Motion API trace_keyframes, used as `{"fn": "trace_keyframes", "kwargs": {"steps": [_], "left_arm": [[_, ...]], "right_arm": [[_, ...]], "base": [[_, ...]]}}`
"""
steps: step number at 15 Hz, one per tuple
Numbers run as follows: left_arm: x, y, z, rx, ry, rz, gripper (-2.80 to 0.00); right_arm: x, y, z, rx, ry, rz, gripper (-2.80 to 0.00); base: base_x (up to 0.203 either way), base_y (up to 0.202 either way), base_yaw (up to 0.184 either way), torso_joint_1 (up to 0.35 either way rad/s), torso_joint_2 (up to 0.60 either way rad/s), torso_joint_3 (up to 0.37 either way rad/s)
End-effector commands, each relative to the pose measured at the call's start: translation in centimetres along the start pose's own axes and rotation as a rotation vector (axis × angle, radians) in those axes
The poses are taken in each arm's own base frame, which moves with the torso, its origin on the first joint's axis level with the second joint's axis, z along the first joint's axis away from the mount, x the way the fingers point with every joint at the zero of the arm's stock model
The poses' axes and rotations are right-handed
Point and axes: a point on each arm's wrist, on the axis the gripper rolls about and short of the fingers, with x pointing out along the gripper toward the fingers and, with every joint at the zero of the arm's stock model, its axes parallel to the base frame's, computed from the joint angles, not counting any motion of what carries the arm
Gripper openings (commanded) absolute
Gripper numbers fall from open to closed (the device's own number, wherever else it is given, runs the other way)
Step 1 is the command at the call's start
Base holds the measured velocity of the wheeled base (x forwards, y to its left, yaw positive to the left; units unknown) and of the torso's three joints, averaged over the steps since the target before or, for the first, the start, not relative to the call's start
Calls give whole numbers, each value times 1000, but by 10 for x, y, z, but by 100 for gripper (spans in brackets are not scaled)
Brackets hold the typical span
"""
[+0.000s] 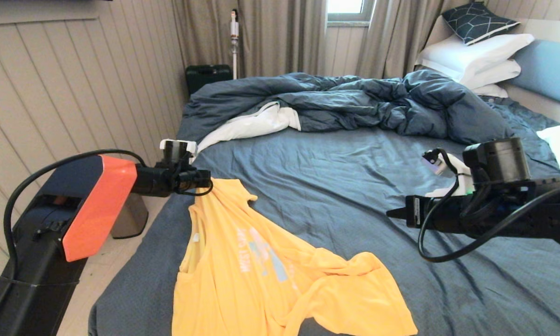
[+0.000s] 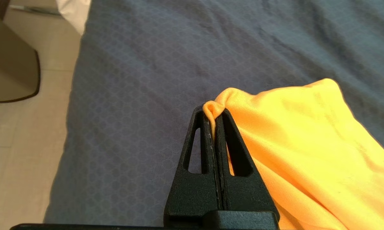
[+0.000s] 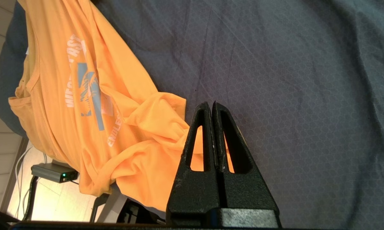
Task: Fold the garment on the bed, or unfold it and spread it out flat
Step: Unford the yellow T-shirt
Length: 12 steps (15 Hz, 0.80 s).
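One bed point(image 1: 354, 168) is seen, one rumpled dark-blue duvet point(image 1: 354, 100), three white pillows point(image 1: 475, 58), one garment point(image 1: 261, 275) — yellow T-shirt, white lettering, light-blue graphic, crumpled at the bed's near-left edge. Its corner is pinched by the left gripper point(image 2: 215, 115). Right gripper point(image 3: 212, 107) — pressed together, empty, above the sheet.

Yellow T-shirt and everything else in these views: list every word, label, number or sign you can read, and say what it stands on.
"ENDLES": white letters on the garment, lower line of the chest print in the right wrist view; the rest is lost in a fold.
Upper white line on the same print: seems to end in "FAST", the start reads "WES", the middle too creased to read.
In the head view the print is too small to read.
No other text shows.
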Motion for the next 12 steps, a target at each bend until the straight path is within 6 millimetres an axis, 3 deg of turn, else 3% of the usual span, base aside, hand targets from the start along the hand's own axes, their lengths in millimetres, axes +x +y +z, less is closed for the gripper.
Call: {"fn": "trace_keyframes", "kwargs": {"steps": [1,2,4,7,9,12], "left_arm": [[-1,-2,0,2,-1,9,-114],[-1,-2,1,5,-3,19,0],[-7,-2,5,5,-8,20,0],[-31,-2,22,-9,-30,18,0],[-56,-1,30,-31,-26,28,0],[-102,5,18,-79,52,46,0]], "right_arm": [[0,0,0,0,0,3,-280],[0,0,0,-1,-1,3,-280],[0,2,1,-9,-2,10,-280],[1,9,2,-42,-3,32,-280],[2,21,5,-64,-7,62,-280],[14,49,6,-109,44,128,-280]], "base": [[0,0,0,0,0,0],[0,0,0,0,0,0],[0,0,0,0,0,0],[0,0,0,0,0,0],[0,0,0,0,0,0],[0,0,0,0,0,0]]}}
